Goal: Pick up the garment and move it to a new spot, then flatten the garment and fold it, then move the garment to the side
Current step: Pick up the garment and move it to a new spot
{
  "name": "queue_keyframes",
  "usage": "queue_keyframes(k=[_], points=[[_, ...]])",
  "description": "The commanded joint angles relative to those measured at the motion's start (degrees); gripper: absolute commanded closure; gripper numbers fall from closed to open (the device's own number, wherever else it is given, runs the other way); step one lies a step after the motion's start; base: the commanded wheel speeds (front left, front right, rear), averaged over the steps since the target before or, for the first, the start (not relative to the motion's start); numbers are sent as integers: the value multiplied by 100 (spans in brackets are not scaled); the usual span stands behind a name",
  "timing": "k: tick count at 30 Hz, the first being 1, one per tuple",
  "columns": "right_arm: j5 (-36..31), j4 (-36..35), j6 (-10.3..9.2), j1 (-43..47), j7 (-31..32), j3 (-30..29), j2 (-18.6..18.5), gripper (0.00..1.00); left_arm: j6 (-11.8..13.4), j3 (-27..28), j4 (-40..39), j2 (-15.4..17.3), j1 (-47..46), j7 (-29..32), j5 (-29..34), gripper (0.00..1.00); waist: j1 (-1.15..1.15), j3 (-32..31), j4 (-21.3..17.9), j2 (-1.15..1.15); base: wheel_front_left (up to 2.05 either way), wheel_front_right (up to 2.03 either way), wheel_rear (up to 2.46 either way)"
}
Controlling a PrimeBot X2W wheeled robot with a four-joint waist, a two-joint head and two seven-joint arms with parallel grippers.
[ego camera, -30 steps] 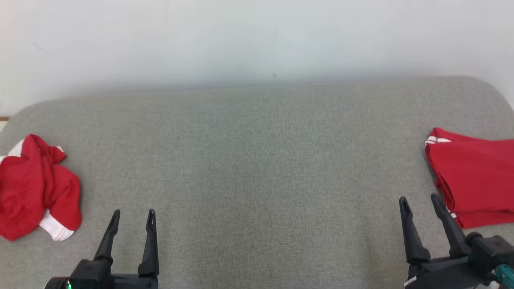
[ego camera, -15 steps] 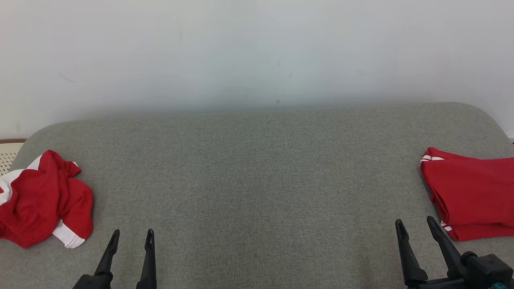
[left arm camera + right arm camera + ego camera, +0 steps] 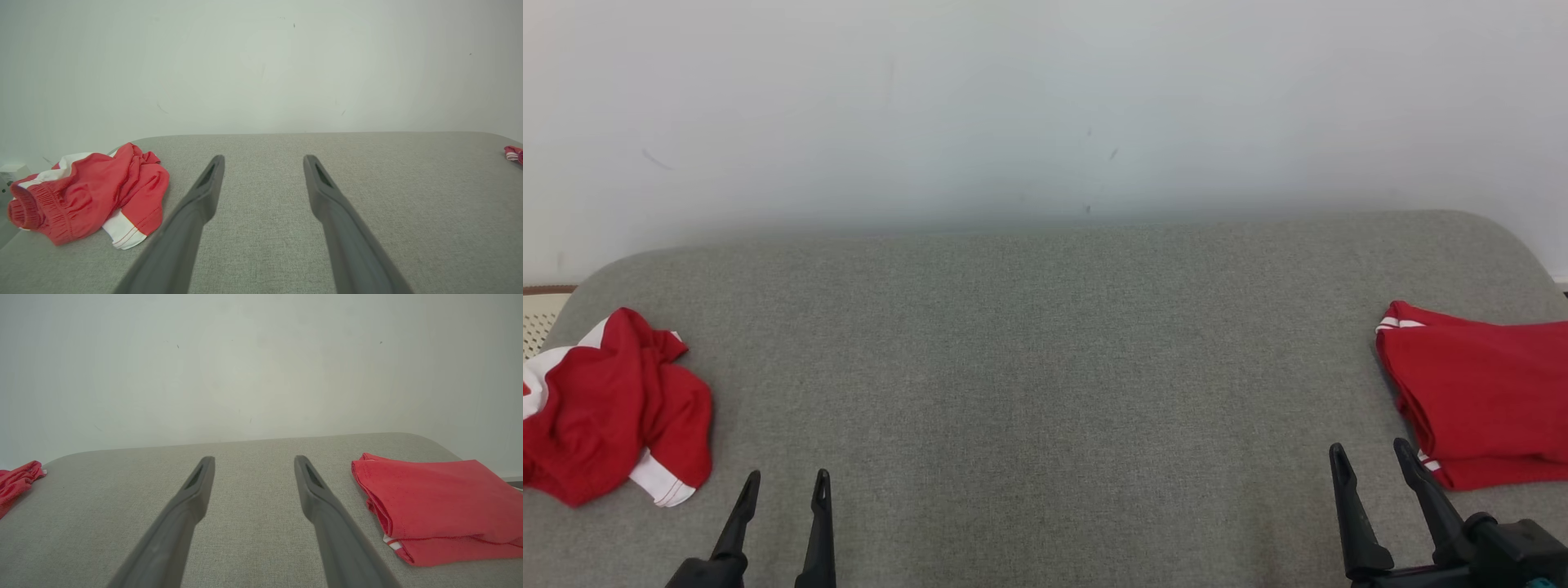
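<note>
Camera tilted up: more white wall (image 3: 1045,98) above grey surface (image 3: 1045,367) and garment (image 3: 605,408).

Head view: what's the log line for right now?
left gripper: open, empty | right gripper: open, empty | crumpled garment: left side, untouched | folded garment: right side

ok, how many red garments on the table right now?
2. A crumpled red garment with white trim lies at the table's left edge, beside the left gripper. A folded red garment sits at the right edge, cut off by the frame, so more could lie beyond it.
</note>
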Motion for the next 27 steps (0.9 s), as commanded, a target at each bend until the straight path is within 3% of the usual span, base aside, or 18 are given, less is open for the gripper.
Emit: queue_keyframes(k=[1,16,21,27], points=[[-27,-7,-6,58,-11,-9,14,0,12,8,13,42,41,-14,-33,0,0,4,-6,0,0,0,0],[-75,-20,-5,102,-37,-68,35,0,-8,-20,60,21,-55,-57,-78,0,0,12,77,0,0,0,0],[-73,-127,-5,134,1,33,7,0,-31,15,71,-19,-155,-82,-152,0,0,20,473,0,0,0,0],[-86,-245,-5,116,47,249,9,0,44,105,-25,-43,-149,-126,-157,0,0,38,1239,0,0,0,0]])
